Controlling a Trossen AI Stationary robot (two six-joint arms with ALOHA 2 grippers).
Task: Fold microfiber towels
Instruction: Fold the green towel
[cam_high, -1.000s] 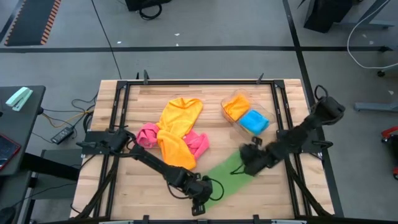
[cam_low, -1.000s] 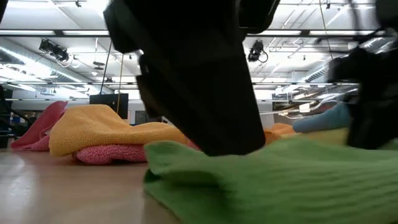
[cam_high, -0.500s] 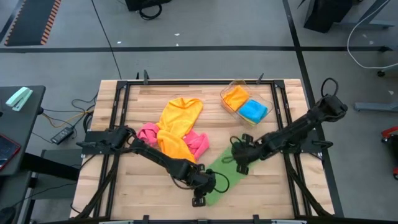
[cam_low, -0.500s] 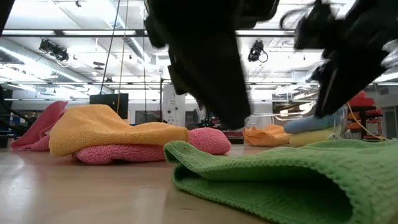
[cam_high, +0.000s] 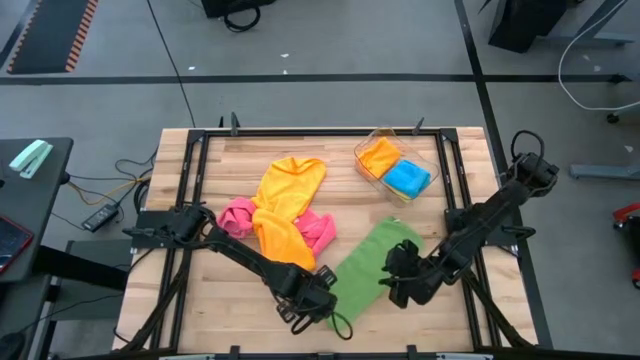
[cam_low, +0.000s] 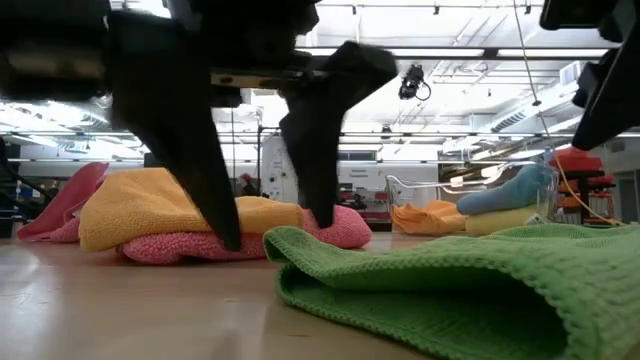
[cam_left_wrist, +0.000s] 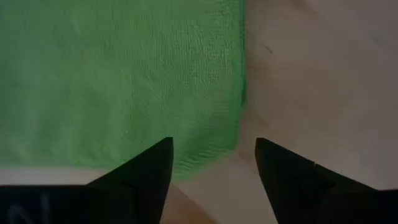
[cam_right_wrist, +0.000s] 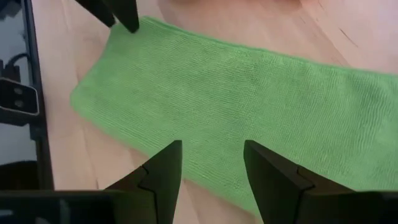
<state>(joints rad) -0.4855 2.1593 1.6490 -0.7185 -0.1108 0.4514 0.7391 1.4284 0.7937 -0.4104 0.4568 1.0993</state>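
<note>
A green microfiber towel (cam_high: 375, 265) lies flat on the table as a long folded strip, slanting from the near middle toward the far right. My left gripper (cam_left_wrist: 211, 155) stands open over its near corner (cam_left_wrist: 217, 140), one finger on each side of it. In the low view the left fingers (cam_low: 225, 215) stand just behind the towel (cam_low: 450, 290). My right gripper (cam_right_wrist: 211, 162) hangs open above the strip's right long edge, clear of it. A yellow-orange towel (cam_high: 285, 205) lies bunched over a pink one (cam_high: 238, 215) at the far middle.
A clear plastic tray (cam_high: 432, 180) at the far right holds an orange towel (cam_high: 378, 160) and a blue towel (cam_high: 408, 178). Black rails (cam_high: 190, 200) run along the table's sides. Bare wood shows near the left and right edges.
My left gripper has rolled its wrist, opened and let go of the green towel's near end. My right gripper has risen and drawn back toward the near right, off the towel. The green towel now lies spread as a flat strip.
</note>
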